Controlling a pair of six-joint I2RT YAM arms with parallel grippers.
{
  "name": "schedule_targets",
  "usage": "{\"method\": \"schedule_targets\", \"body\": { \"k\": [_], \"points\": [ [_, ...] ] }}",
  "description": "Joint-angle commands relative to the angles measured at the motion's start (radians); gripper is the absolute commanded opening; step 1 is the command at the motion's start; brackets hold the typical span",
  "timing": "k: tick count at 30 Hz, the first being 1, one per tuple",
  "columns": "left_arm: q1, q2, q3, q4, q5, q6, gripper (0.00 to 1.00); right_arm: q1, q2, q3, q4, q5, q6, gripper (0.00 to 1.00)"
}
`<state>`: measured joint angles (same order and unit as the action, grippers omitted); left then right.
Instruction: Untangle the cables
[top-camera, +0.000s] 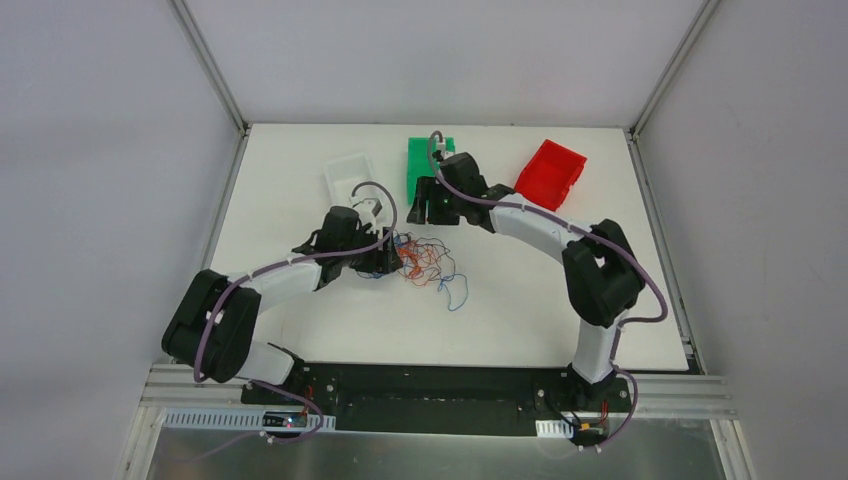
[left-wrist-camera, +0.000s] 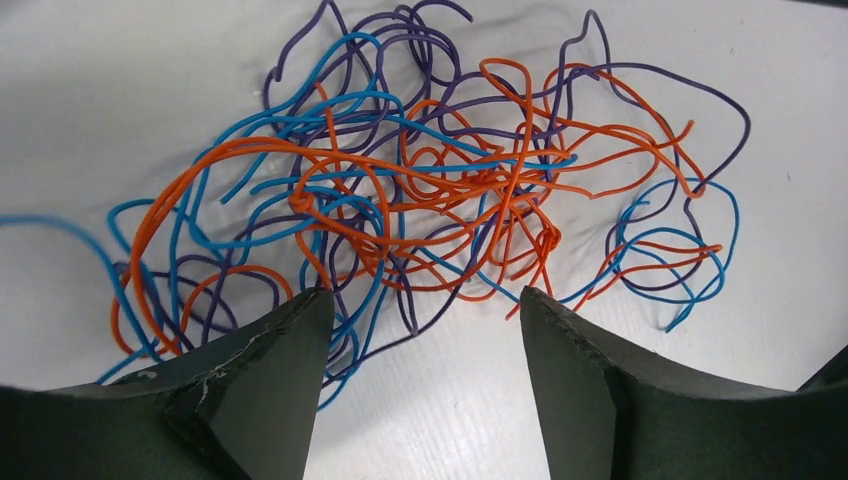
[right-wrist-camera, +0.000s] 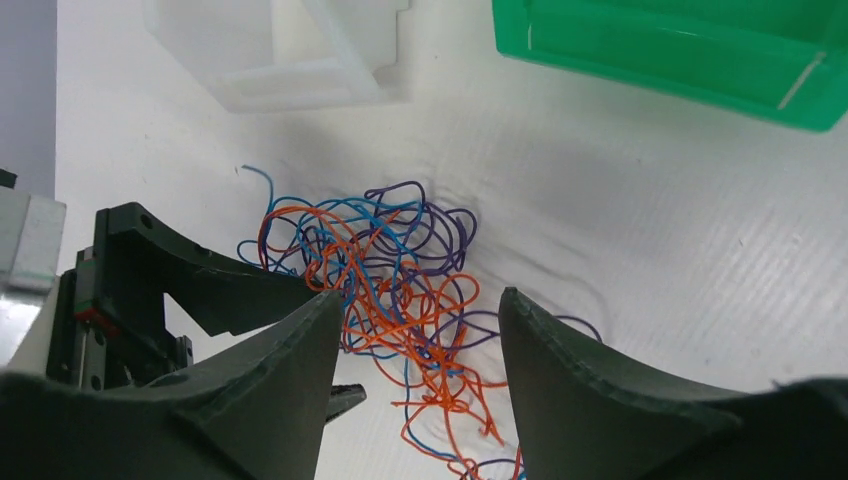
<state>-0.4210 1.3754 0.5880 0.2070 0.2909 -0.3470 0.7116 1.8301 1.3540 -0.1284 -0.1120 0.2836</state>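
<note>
The cables (top-camera: 422, 264) lie as a knot of thin blue, orange-red and dark purple wires on the white table, with a blue strand trailing to the lower right. My left gripper (top-camera: 387, 262) is at the knot's left edge. In the left wrist view it (left-wrist-camera: 422, 296) is open and holds nothing; the knot (left-wrist-camera: 430, 190) lies just beyond the fingertips, and some loops pass under the left finger (left-wrist-camera: 270, 370). My right gripper (top-camera: 426, 208) hovers above and behind the knot. It (right-wrist-camera: 420, 296) is open and empty, with the cables (right-wrist-camera: 390, 285) seen between its fingers.
A white bin (top-camera: 350, 178), a green bin (top-camera: 425, 160) and a red bin (top-camera: 552, 172) stand along the back of the table. In the right wrist view the white bin (right-wrist-camera: 290, 50) and the green bin (right-wrist-camera: 680, 50) are beyond the knot, and the left gripper (right-wrist-camera: 200, 285) is at the left.
</note>
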Motion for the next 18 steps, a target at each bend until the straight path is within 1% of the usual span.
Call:
{"method": "schedule_targets", "body": {
  "k": [1,2,5,8,10,11,12,13,14,15,16,17,18],
  "points": [
    [-0.019,0.083,0.086,-0.040,0.057,0.023,0.70,-0.014,0.116,0.088,-0.013,-0.220,0.002,0.63],
    [-0.019,0.105,0.101,-0.052,0.062,0.024,0.65,-0.015,0.141,0.099,-0.013,-0.242,0.005,0.63],
    [-0.020,0.158,0.153,-0.110,0.065,0.034,0.47,-0.015,0.204,0.124,-0.024,-0.283,0.021,0.64],
    [-0.019,0.160,0.162,-0.135,0.042,0.038,0.22,-0.010,0.237,0.123,-0.025,-0.318,0.033,0.64],
    [-0.019,0.147,0.153,-0.128,0.031,0.039,0.09,-0.003,0.244,0.115,-0.025,-0.330,0.039,0.61],
    [-0.019,0.142,0.151,-0.126,0.028,0.040,0.06,-0.001,0.245,0.109,-0.024,-0.335,0.044,0.58],
    [-0.019,0.138,0.148,-0.124,0.027,0.041,0.01,-0.001,0.244,0.101,-0.019,-0.339,0.054,0.54],
    [-0.020,0.136,0.147,-0.124,0.029,0.041,0.00,-0.001,0.239,0.087,-0.010,-0.342,0.063,0.45],
    [-0.019,0.133,0.146,-0.125,0.029,0.042,0.00,-0.002,0.229,0.071,0.004,-0.325,0.071,0.31],
    [-0.019,0.130,0.146,-0.124,0.028,0.042,0.00,-0.005,0.206,0.046,0.026,-0.269,0.093,0.18],
    [-0.019,0.122,0.142,-0.123,0.029,0.043,0.00,-0.011,0.173,-0.004,0.071,-0.198,0.128,0.11],
    [-0.020,0.113,0.137,-0.120,0.031,0.043,0.00,-0.021,0.132,-0.058,0.146,-0.156,0.158,0.07],
    [-0.020,0.100,0.130,-0.115,0.034,0.044,0.00,-0.036,0.096,-0.112,0.203,-0.129,0.183,0.06]
  ]
}}
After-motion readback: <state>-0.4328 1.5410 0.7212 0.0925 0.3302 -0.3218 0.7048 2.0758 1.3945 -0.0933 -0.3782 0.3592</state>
